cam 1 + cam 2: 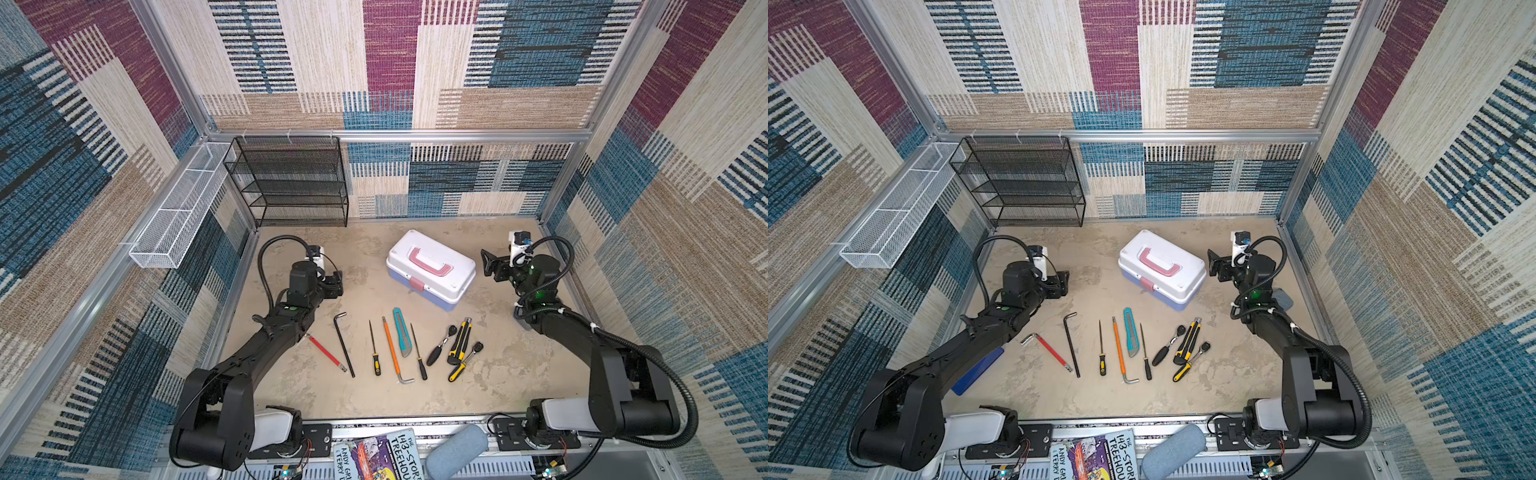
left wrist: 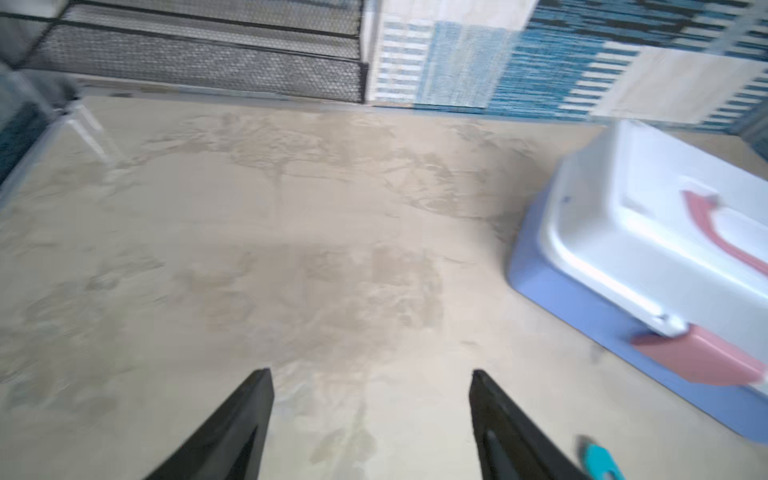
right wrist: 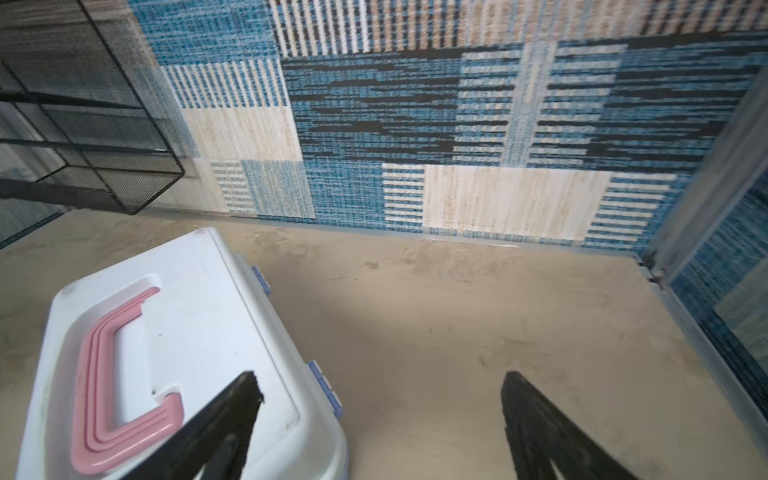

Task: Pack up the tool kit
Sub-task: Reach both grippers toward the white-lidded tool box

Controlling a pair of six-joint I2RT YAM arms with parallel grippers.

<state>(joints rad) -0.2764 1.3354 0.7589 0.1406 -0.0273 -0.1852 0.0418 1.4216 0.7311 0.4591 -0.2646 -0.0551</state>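
evidently at the opening step: found box (image 1: 432, 270) shut and latched at back right, tools (image 1: 402, 332) lined up in front. noted left gripper (image 2: 370, 370) and right gripper (image 3: 380, 374) spread wide, empty. judged latch (image 1: 417, 284) release needed first.

- On my screen the tool box (image 1: 432, 270) has a white lid (image 2: 623, 232), pink handle (image 3: 93, 395) and latch (image 2: 698, 357), and a lavender-blue base (image 2: 582, 303).
- I see a red hex key (image 1: 324, 351), a black hex key (image 1: 344, 345), an orange hex key (image 1: 391, 349) and a teal knife (image 1: 402, 332).
- The table (image 1: 519, 365) is beige with darker mottled patches.
- The walls (image 1: 540, 54) show striped patchwork in blue, maroon and cream.
- The mesh rack (image 1: 291, 183) is black, the mesh basket (image 1: 178, 208) white.
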